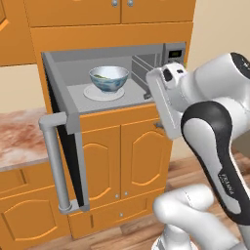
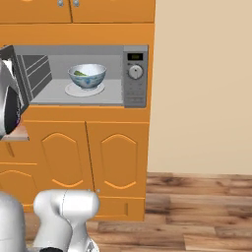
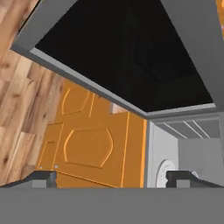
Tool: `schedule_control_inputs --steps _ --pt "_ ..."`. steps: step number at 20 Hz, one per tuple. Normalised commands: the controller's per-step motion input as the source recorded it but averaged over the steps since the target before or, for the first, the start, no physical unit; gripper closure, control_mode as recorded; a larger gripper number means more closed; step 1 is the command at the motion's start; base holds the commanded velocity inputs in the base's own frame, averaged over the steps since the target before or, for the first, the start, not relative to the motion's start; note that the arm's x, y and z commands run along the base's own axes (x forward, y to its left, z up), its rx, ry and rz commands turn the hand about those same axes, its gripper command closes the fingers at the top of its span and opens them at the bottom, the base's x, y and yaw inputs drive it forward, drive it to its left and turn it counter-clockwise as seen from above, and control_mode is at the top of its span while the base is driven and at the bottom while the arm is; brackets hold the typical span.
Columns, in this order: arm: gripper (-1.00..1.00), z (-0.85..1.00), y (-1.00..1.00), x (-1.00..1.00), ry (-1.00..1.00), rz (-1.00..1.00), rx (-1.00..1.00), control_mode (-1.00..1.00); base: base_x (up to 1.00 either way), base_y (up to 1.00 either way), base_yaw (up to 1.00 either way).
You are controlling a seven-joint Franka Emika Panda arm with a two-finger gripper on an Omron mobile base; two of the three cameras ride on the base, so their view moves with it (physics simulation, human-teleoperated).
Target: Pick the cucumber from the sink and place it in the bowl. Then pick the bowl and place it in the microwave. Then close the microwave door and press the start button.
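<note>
Left base view: bowl (image 1: 109,79) upright on the white turntable (image 1: 101,94) inside the microwave (image 1: 114,80), mouth up, pale blue-grey outside, white within. Cucumber (image 1: 101,76) barely seen as a dark-green sliver over the rim; long axis hard to judge. Door (image 1: 66,141) swung wide to the left, edge-on, bar handle (image 1: 54,163) vertical. Arm covering the cavity's right end.

Right base view: same bowl (image 2: 87,76) left of the control panel (image 2: 135,74); green patch (image 2: 80,73) inside. Door mostly cut off at left.

Hand view: black door glass (image 3: 127,52) overhead, fingertips (image 3: 45,178) spread wide, gripping nothing; gripper (image 3: 111,178) low by the cavity edge.
</note>
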Motion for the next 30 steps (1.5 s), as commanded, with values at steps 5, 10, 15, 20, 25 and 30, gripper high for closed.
schedule_control_inputs --steps 5,10,15,20,25,30 --pt "-1.0 0.03 0.15 -1.0 -0.25 0.0 0.0 -1.0 0.0 0.0 0.0" --pt "-1.0 0.2 0.28 -1.0 -0.22 -0.09 -0.01 -1.0 0.0 0.0 0.0" --pt "-1.0 0.16 0.16 -1.0 -0.06 -0.19 0.0 -1.0 0.0 0.0 0.0" --pt "-1.0 0.02 0.13 -0.95 -0.02 -0.15 0.0 -1.0 0.0 0.0 0.0" --pt "-1.0 0.0 0.37 -0.81 -0.01 -0.17 -0.01 -1.0 0.0 0.0 0.0" --pt "-1.0 -0.2 0.97 0.12 0.0 -0.11 -0.07 -1.0 0.0 0.0 0.0"
